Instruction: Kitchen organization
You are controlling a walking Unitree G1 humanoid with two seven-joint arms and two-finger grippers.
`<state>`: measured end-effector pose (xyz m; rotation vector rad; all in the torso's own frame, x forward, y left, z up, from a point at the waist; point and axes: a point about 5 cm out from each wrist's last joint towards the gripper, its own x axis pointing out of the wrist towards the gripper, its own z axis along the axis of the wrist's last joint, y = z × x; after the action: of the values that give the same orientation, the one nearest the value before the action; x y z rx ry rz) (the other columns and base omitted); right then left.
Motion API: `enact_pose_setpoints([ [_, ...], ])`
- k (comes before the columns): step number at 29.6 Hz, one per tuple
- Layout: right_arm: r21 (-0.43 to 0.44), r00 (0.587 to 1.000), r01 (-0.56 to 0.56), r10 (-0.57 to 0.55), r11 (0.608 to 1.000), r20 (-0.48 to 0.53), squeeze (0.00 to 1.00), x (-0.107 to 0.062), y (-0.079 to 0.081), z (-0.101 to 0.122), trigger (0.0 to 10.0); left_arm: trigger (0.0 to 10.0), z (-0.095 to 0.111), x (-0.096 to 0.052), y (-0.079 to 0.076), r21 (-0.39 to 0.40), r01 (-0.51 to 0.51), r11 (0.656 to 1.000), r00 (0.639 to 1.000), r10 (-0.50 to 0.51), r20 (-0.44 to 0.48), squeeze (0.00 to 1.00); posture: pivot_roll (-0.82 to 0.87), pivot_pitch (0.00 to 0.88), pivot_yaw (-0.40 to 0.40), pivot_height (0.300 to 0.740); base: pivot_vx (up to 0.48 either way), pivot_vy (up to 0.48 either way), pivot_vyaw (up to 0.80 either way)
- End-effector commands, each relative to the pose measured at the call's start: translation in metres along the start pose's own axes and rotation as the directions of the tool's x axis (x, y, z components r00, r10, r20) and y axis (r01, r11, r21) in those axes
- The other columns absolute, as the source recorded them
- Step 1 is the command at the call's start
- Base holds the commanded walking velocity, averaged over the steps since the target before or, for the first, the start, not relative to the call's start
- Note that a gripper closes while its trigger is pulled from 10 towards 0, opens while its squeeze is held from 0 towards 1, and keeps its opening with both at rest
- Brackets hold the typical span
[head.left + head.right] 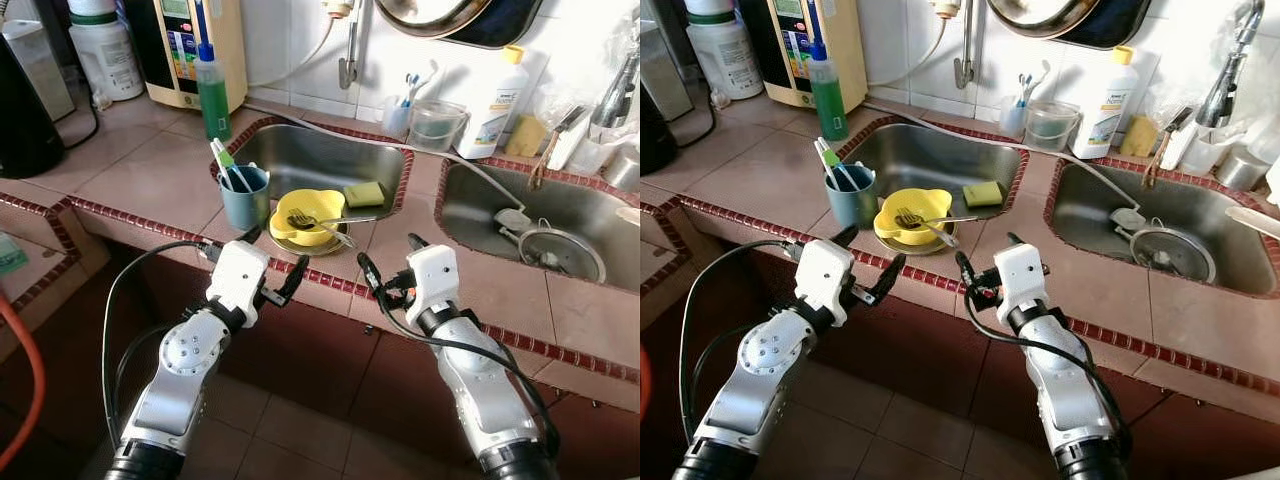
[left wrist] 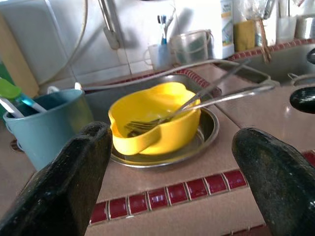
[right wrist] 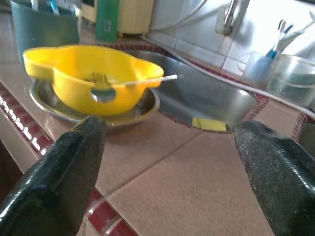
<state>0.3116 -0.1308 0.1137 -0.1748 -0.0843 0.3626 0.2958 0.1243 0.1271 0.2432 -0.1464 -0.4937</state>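
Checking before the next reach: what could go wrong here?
1. The yellow bowl sits on a steel plate at the sink's edge; a nudge could tip both in.
2. The fork and spoon stick out of the bowl, easy to snag.
3. The blue cup stands close beside, crowding the left pincer.

Tiled worktop (image 1: 150,165) edged in red trim, with two steel sinks sunk in. Near the front edge, beside the left sink: a blue cup (image 1: 244,196) of toothbrushes and a steel plate (image 1: 300,243) (yellow bowl (image 1: 306,214) and fork on it). Along the back edge: green bottle (image 1: 212,92), clear tub (image 1: 436,124), white bottle (image 1: 494,102).
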Motion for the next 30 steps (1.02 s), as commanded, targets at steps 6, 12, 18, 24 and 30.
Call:
enact_pose_setpoints([
  [6,-0.052,0.999,-0.028,0.029,0.998,0.016,0.00,0.006,-0.009,0.003,10.0,10.0,0.002,-0.003,0.000,0.034,0.022,0.999,1.000,-0.022,0.010,0.00,-0.17,0.033,-0.047,0.740,0.000,0.000,0.00],
  [12,-0.082,0.996,-0.087,0.086,0.993,-0.011,0.00,0.014,-0.012,0.001,10.0,10.0,0.003,-0.004,-0.001,0.037,0.020,0.999,1.000,-0.021,0.015,0.00,-0.16,0.027,-0.054,0.740,0.000,0.000,0.00],
  [18,-0.072,0.992,-0.125,0.124,0.989,-0.021,0.00,0.020,-0.015,0.001,10.0,10.0,0.004,-0.004,-0.002,0.037,0.013,0.999,1.000,-0.014,0.020,0.00,-0.16,0.033,-0.059,0.740,0.000,0.000,0.00],
  [24,-0.079,0.989,-0.150,0.149,0.986,-0.013,0.00,0.028,-0.015,0.003,10.0,10.0,0.005,-0.005,0.000,0.036,0.004,0.999,1.000,-0.005,0.021,0.00,-0.15,0.038,-0.065,0.740,0.000,0.000,0.00],
  [30,-0.072,0.979,-0.203,0.204,0.977,0.016,0.00,0.035,-0.008,0.007,10.0,10.0,0.005,-0.007,0.000,0.032,-0.003,0.999,1.000,0.003,0.020,0.00,-0.15,0.043,-0.067,0.740,0.000,0.000,0.00],
])
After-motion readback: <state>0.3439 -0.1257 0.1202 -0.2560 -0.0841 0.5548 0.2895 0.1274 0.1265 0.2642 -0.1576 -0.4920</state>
